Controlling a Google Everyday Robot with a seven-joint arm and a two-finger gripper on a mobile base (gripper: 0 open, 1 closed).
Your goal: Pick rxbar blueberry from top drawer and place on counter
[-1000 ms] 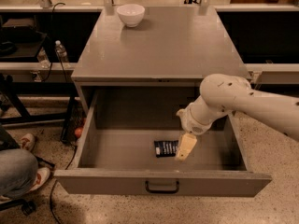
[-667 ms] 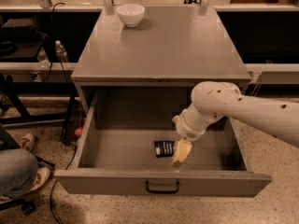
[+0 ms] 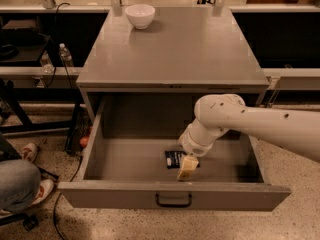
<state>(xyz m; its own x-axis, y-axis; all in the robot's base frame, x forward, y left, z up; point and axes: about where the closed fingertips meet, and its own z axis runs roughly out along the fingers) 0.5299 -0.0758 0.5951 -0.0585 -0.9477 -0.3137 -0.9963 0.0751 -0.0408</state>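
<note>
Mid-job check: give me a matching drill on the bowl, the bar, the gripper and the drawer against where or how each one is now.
Things:
1. white bowl
2. rxbar blueberry
3. gripper
4. top drawer

Place or state:
A. pulled open
B. near the far edge of the counter
C. lying flat on the drawer floor
D. down inside the drawer, at the bar

Pairs: 1-B, 2-C, 3-D, 4-A

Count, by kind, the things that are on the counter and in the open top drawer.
White bowl, on the counter: 1
rxbar blueberry, in the top drawer: 1
Gripper, in the drawer, at the bar's right end: 1
Total: 3
</note>
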